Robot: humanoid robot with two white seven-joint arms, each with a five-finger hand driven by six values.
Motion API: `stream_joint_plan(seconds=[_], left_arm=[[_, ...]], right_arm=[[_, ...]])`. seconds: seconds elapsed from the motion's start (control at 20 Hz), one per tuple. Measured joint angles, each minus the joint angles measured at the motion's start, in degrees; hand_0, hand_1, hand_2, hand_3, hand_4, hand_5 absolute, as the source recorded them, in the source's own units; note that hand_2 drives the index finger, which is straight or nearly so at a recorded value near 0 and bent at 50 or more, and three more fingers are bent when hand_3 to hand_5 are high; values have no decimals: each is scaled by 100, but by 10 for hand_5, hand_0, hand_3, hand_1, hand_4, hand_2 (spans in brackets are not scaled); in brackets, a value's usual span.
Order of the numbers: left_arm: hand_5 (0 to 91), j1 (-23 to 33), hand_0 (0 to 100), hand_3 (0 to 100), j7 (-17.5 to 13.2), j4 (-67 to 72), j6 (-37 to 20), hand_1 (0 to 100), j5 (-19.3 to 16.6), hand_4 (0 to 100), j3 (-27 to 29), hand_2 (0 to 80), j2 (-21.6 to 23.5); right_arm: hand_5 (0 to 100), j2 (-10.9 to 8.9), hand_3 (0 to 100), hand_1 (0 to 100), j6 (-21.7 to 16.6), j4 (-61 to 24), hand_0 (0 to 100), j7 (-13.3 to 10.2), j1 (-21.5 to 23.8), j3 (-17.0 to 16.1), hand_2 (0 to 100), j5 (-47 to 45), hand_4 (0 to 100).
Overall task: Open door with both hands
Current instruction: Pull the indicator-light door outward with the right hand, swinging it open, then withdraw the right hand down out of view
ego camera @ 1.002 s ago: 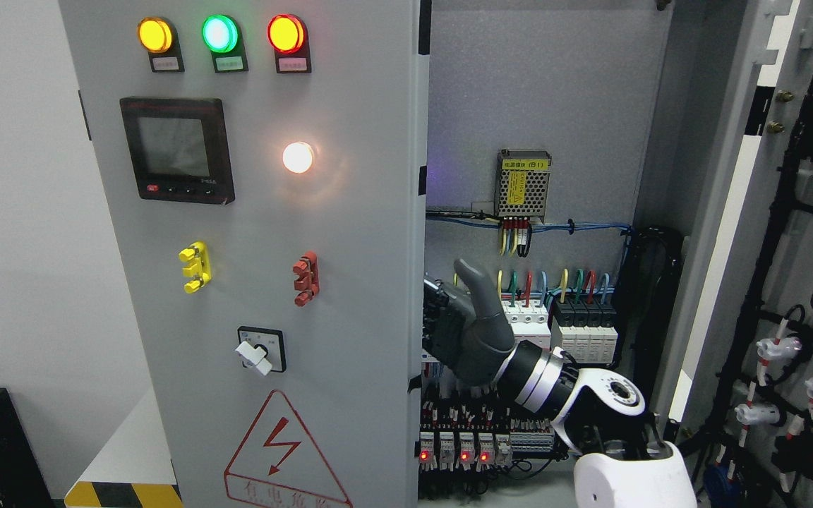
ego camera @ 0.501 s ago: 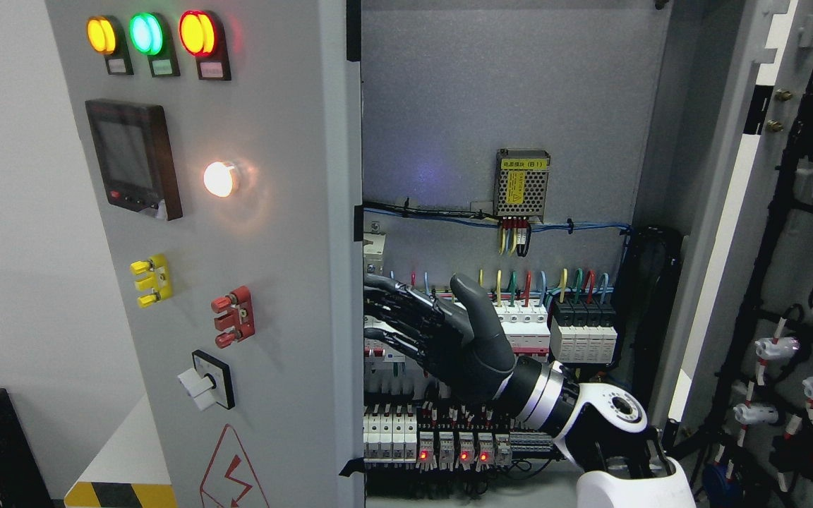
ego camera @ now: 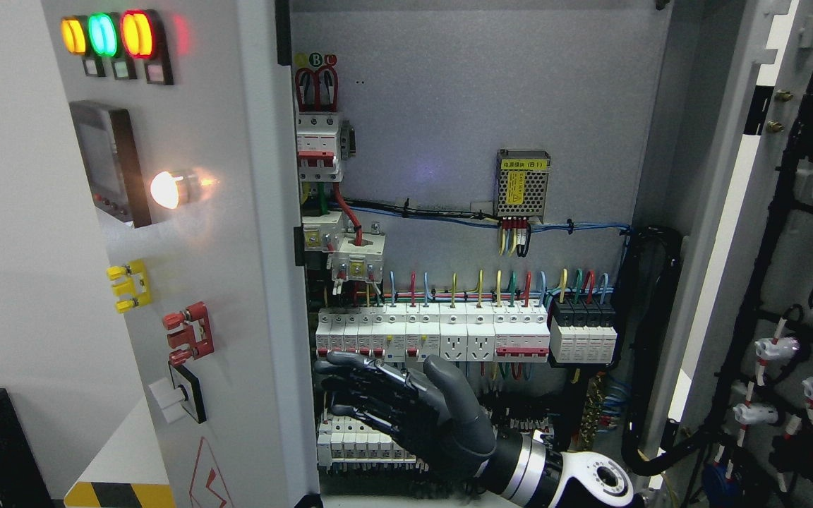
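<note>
I have the right hand (ego camera: 406, 413) low inside the cabinet, fingers spread flat and holding nothing, tips just beside the inner edge of the left door (ego camera: 237, 282). That door stands swung well out to the left; the right door (ego camera: 724, 233) is open too. To push cleanly I would keep the fingertips at the door's edge — not drifting back toward the breaker row (ego camera: 435, 328) just above the knuckles. There is open room between the wiring and the right door frame for drawing the arm out.

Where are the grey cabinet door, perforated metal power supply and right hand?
grey cabinet door (ego camera: 237, 282), head view, bare front panel.
perforated metal power supply (ego camera: 522, 185), head view, yellow label.
right hand (ego camera: 406, 413), head view, palm.
</note>
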Motion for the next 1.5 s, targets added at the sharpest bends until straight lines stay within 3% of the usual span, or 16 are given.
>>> stream_joint_plan(seconds=[0.35,0.9,1.25,1.5], left_arm=[[0,0,0,0,0,0,0,0,0,0,0,0,0],[0,0,0,0,-1,0,0,0,0,0,0,0,0],[0,-16,0,0,-201,-1,0,0,0,0,0,0,-1],[0,-33,0,0,-222,1,0,0,-1,0,0,0,-7]], right_arm=[[0,-13,0,0,14,-347,0,-29,329,608,0,-158,0],[0,60,0,0,35,-523,0,-53,462,1320,0,-214,0],[0,171,0,0,41,-447,0,-21,461,1706,0,-216,0],[0,228,0,0,41,-311,0,-313,403,1902,0,-217,0]])
